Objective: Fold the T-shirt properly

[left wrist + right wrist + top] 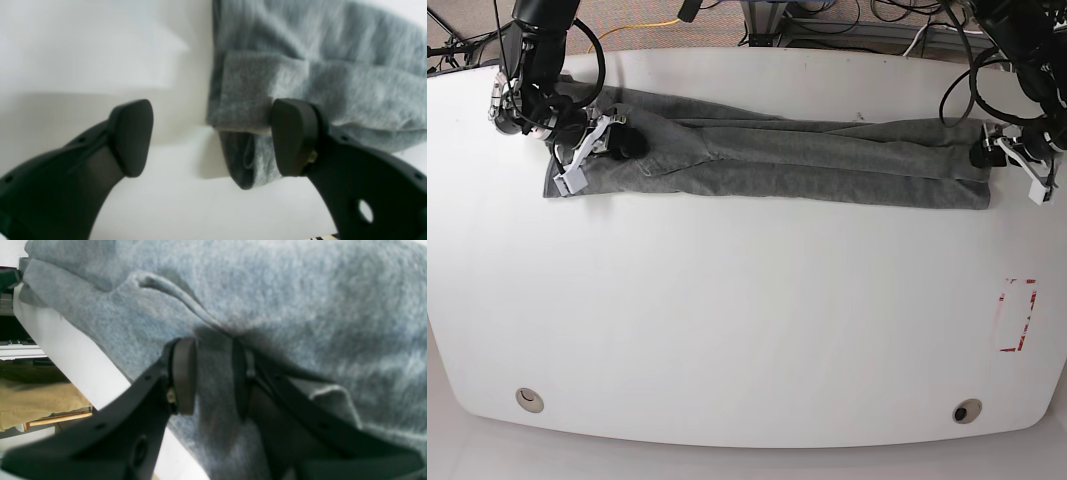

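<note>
Left gripper [213, 136] low at the T-shirt [767, 160] end, jaws spread wide, empty. Right gripper [213, 380] angled down, pinching a fabric fold.

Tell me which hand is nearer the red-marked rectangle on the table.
Left. The left hand sits open at the T-shirt's end, on the same side of the table as the red-marked rectangle. The right hand grips the shirt at the far opposite end.

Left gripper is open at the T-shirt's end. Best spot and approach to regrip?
Probably the folded corner of the T-shirt at its short end edge, beside the open left gripper. Come in from the bare table side, sliding one jaw under: the layers stack flush there and a flap overhangs.
</note>
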Controlling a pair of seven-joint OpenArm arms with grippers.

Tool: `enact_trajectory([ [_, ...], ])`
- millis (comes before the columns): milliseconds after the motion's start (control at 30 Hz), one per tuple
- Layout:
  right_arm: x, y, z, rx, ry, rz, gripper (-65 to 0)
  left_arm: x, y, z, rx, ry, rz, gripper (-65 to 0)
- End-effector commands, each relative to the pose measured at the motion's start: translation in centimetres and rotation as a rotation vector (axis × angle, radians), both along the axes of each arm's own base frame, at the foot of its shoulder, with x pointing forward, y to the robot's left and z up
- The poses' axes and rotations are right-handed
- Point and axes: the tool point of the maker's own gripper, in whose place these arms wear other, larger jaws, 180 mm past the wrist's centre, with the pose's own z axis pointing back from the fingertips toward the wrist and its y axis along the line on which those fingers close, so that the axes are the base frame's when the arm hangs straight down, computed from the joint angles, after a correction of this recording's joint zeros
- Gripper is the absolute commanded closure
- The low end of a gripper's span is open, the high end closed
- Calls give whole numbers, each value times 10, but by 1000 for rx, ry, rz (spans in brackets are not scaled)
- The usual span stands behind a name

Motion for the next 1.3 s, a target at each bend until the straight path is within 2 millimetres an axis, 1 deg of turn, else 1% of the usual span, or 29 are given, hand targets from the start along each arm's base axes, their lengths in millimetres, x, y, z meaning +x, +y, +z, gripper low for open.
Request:
enact_trajectory([
  [0, -5, -9, -4, -52, 30, 19, -189, 10, 6, 9, -5, -43, 8, -524],
  [100, -5, -9, -4, -50, 29, 17, -189, 8, 0, -3, -38, -15, 7, -524],
  [167, -5, -8, -4, -49, 29, 16, -189, 8, -14, -12, -61, 9, -22, -522],
  [367, -5, -8, -4, -48, 29, 16, -189, 11, -41, -20, -89, 29, -102, -514],
  [400, -5, -8, -4, -48, 29, 16, -189, 12, -43, -20, -96, 25, -108, -496],
  [500, -5, -8, -4, -48, 28, 14, -189, 11, -44, -20, -102, 25, -107, -326],
  [533, -5, -9, -4, -48, 28, 13, -189, 11, -42, -19, -102, 21, -98, -221],
  [600, -5, -9, -5, -47, 29, 12, -189, 11, -37, -18, -102, 13, -81, -69],
  [633, -5, -9, -4, -47, 28, 11, -189, 11, -34, -16, -100, 6, -71, -25],
  [667, -5, -9, -4, -47, 28, 11, -189, 12, -31, -14, -98, -1, -61, -18],
  [767, -1, -8, -3, -46, 19, 11, -189, 14, -21, 0, -67, -39, -39, -42],
  [833, -1, -8, -3, -46, 19, 11, -189, 17, -17, 13, -23, -59, -51, -43],
  [933, -1, -8, -3, -46, 19, 11, -189, 21, -18, 37, 62, -82, -98, -43],
  [1067, -1, -8, -3, -46, 19, 11, -189, 25, -35, 65, 141, -131, -148, -46],
  [1133, -1, -8, -2, -46, 17, 11, -189, 32, -46, 80, 174, -178, -181, -46],
  [1167, 0, -8, -2, -46, 16, 11, -189, 36, -58, 88, 190, -210, -211, -46],
  [1200, 1, -8, -1, -46, 14, 11, -189, 38, -69, 93, 198, -228, -240, -47],
  [1267, 0, -7, -2, -45, 15, 14, -189, 38, -91, 95, 200, -241, -299, -47],
])
